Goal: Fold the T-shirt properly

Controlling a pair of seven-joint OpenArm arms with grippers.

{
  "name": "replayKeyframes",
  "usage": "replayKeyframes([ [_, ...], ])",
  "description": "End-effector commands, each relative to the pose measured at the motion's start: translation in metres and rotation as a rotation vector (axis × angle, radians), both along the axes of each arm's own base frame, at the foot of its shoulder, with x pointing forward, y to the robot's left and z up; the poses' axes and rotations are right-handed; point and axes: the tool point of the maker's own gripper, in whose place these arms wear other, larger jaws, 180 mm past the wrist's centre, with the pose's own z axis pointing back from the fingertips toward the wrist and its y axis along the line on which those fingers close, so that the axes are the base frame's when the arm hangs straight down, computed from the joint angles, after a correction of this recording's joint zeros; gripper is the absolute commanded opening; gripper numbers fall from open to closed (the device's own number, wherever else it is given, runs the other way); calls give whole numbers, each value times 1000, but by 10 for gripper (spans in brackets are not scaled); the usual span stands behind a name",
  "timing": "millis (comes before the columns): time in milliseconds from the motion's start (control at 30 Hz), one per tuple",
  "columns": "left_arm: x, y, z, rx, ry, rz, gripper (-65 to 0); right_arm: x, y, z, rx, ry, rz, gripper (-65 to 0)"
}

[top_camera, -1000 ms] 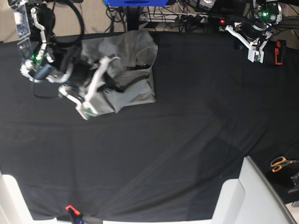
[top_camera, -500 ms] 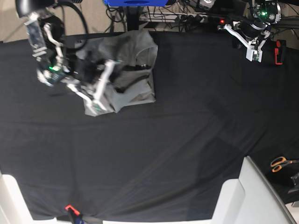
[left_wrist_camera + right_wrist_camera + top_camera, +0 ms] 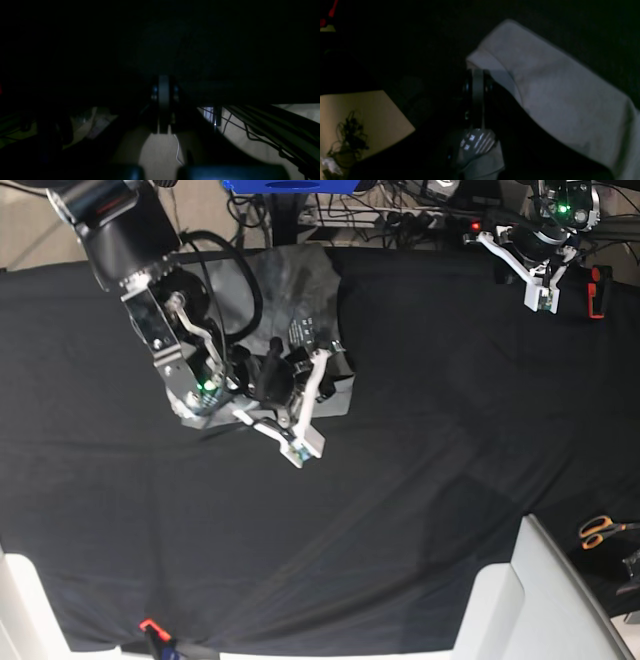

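Note:
The light grey T-shirt point(image 3: 295, 280) lies bunched at the back left of the black cloth point(image 3: 400, 510). My right arm reaches across it, hiding most of its lower half. The right gripper point(image 3: 300, 448) sits just past the shirt's near edge. In the right wrist view the right gripper point(image 3: 476, 72) is shut, with an edge of the T-shirt point(image 3: 557, 100) at its tips and grey fabric trailing off to the right. My left gripper point(image 3: 540, 298) hovers at the back right, far from the shirt. In the dark left wrist view the left gripper point(image 3: 163, 80) is shut on nothing.
Orange-handled scissors point(image 3: 600, 530) lie at the right edge. A white block point(image 3: 540, 600) stands at the front right and another white piece point(image 3: 15, 610) at the front left. A red and black object point(image 3: 598, 290) sits beside the left arm. Cables run behind the table.
My right arm has swung from the shirt's left side toward the right and nearer, its gripper crossing over the shirt's lower part. The left arm has barely moved.

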Motion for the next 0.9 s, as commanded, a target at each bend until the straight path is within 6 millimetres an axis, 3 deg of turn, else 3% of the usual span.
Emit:
replayKeyframes([
  [0, 3, 4, 5, 14, -19, -5, -650, 11, 4, 14, 33, -41, -2, -645],
  [67, 3, 4, 5, 14, -19, -5, -650, 12, -7, 21, 6, -53, 9, -645],
  [167, 6, 2, 10, 9, -33, -7, -650, 7, -43, 37, -48, -74, -15, -645],
  [300, 8, -2, 10, 0, -42, -5, -650, -23, -86, 34, -94, -9, -102, -645],
  [433, 10, -10, 9, -14, -44, -16, -650, -59, -91, 16, -82, 59, -130, -645],
  [633, 33, -66, 22, -84, -103, -159, -650, -81, -99, -12, -77, 115, -170, -647],
  [867, 47, -77, 26, -101, -133, -176, -650, -126, -104, -38, -98, 237, -182, -647],
])
